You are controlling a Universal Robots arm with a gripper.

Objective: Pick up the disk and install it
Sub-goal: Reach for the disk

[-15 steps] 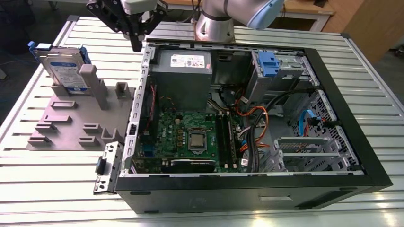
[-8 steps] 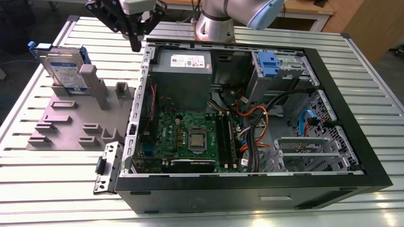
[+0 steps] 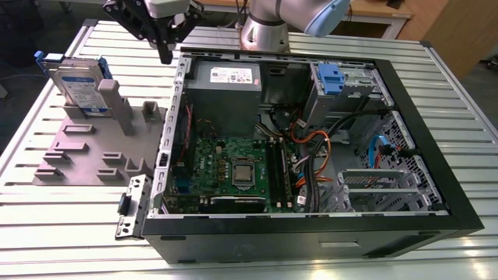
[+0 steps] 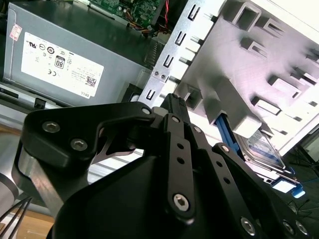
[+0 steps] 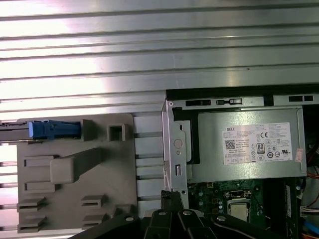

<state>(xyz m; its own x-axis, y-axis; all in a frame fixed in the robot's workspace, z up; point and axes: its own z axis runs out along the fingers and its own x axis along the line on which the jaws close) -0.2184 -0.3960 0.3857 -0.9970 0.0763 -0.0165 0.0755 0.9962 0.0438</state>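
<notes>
Robotics lab, slatted aluminium bench [image 3: 70,233], opened computer case [image 3: 295,230], grey fixture plate [image 3: 86,157]

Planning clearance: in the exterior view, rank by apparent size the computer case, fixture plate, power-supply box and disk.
Black metal computer case
Grey slotted fixture plate
Grey metal power-supply box
Silver blue-framed disk, much smaller

One disk [image 3: 78,87] stands in one grey fixture plate [image 3: 86,157], on one slatted table [image 3: 459,99]. Beside the plate lies one open computer case [image 3: 272,234]. The case holds one grey power-supply box [image 3: 224,96], one green mainboard [image 3: 206,166] with one processor socket [image 3: 241,173], and one blue clip [image 3: 330,79]. One metal bracket [image 3: 130,207] sits at the case's corner. One arm [image 3: 269,26] carries one gripper [image 3: 165,57].
</notes>
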